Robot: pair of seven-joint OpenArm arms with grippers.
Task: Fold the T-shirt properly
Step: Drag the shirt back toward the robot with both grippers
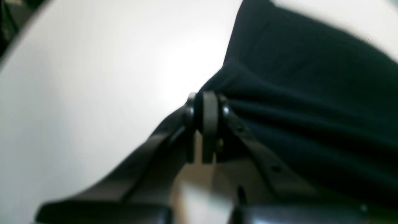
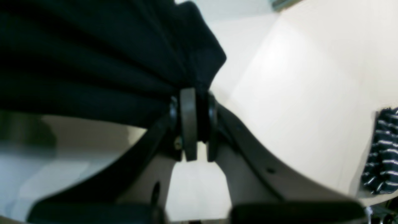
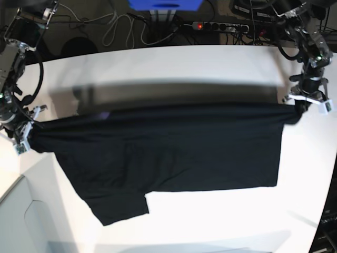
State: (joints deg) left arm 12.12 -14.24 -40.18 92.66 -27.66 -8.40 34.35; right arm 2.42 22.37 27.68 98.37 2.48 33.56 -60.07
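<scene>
While both arms hold it stretched between them above the white table [image 3: 174, 58], the T-shirt [image 3: 168, 147] hangs as a wide black sheet, lower edge and one sleeve draping onto the tabletop; left gripper [image 1: 206, 124] is clamped on a bunched corner, right gripper [image 2: 192, 124] likewise pinches the opposite corner. Looks like the lift-and-spread step before a fold. Next move probably calls for lowering it flat and even, keeping tension equal. Striped cloth [image 2: 381, 152] lies aside. No readable writing or brand anywhere
</scene>
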